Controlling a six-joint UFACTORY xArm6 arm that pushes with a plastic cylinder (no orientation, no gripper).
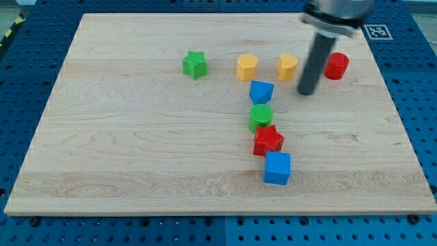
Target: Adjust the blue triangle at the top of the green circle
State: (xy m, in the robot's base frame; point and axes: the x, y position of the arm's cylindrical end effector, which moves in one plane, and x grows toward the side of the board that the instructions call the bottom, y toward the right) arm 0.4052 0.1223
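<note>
The blue triangle [261, 91] lies on the wooden board just above the green circle [261, 117], close to it or touching. My tip [307, 92] is moving fast, low over the board, to the right of the blue triangle, a short gap away, below the yellow heart [287, 67] and left of the red circle [336, 65].
A green star [194, 65] and a yellow hexagon [247, 67] sit in the upper row. A red star [268, 140] touches the green circle from below, and a blue cube [277, 168] lies under it. The board [123, 150] ends in blue pegboard.
</note>
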